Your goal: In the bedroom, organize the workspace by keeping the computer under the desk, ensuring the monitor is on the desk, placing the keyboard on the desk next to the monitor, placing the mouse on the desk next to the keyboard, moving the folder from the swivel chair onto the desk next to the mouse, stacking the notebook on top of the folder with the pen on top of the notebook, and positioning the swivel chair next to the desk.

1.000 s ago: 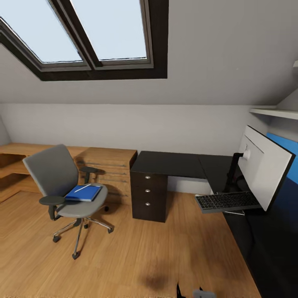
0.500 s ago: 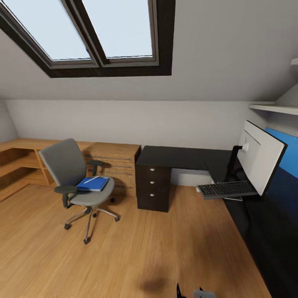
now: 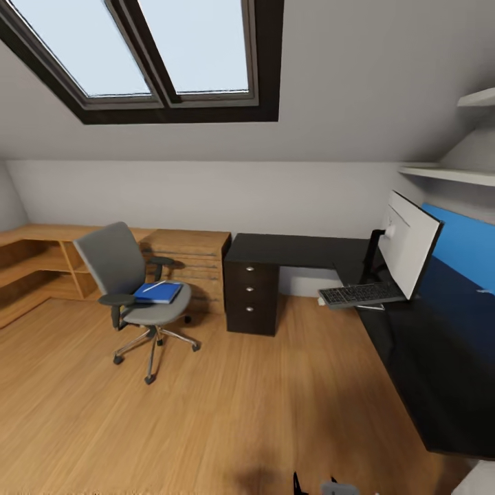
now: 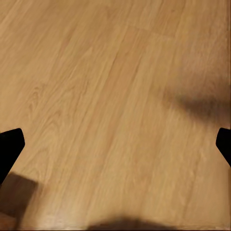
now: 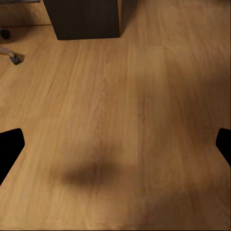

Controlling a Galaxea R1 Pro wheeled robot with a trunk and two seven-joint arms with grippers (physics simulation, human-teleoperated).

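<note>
Desk [image 3: 295, 249]: a glossy black L-shaped top, one run along the back wall and the other down the head view's right side, with a black drawer unit [image 3: 252, 297] with silver knobs under its left end.
Monitor [image 3: 408, 243]: upright on the desk's right run, its pale back facing the camera.
Keyboard [image 3: 360, 294]: at the foot of the monitor, jutting over the desk's edge towards the floor [image 3: 227, 405].
Swivel chair [image 3: 134, 289]: on the wood floor, left of the drawer unit and apart from it, before a light-wood cabinet [image 3: 189, 262].
Folder [image 3: 159, 293]: flat on the chair seat (bright blue).
Pen [image 3: 154, 286]: a thin white stick lying on the folder.
Left gripper [image 4: 115, 144]: fingers spread wide over bare floorboards, holding nothing.
Right gripper [image 5: 115, 144]: likewise wide apart and empty, above floor near the drawer unit's base.
</note>
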